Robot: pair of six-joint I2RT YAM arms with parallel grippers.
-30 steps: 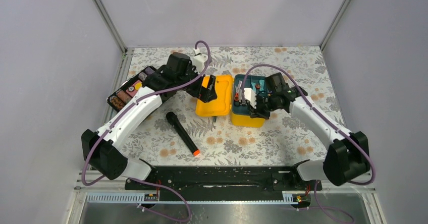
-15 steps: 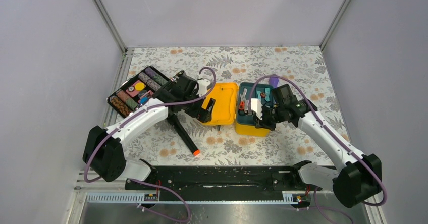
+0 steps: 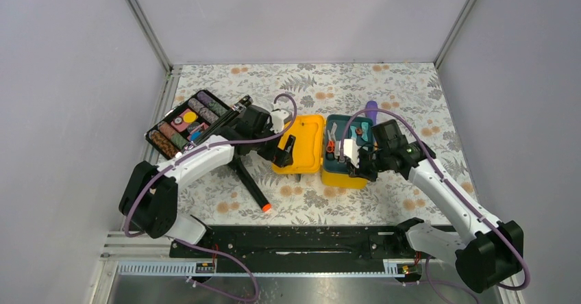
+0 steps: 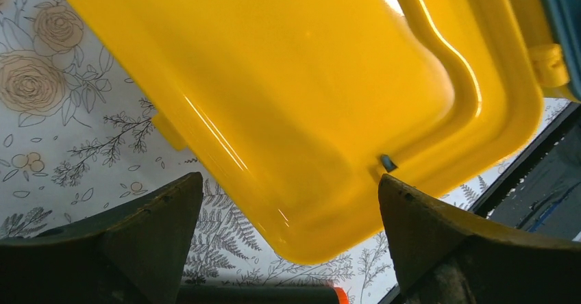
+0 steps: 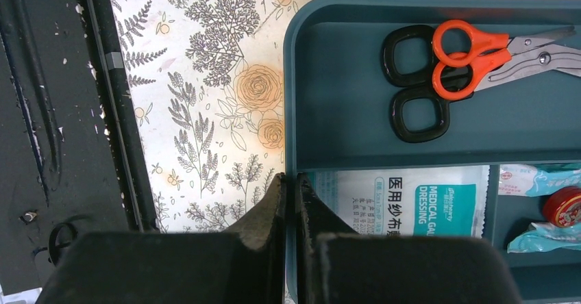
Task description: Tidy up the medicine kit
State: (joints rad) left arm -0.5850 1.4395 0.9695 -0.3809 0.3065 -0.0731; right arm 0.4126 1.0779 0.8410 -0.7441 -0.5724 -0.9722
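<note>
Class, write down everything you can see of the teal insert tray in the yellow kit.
The teal insert tray looks like smooth matte plastic with rounded corners and low dividers. It sits level in the yellow box. One compartment holds two scissors; the next a white dressing packet. The right gripper is shut on its edge wall.

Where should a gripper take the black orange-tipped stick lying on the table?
The black stick: grip mid-barrel from straight above, jaws across its width. It lies flat and slanted on the table, both long sides free there.
</note>
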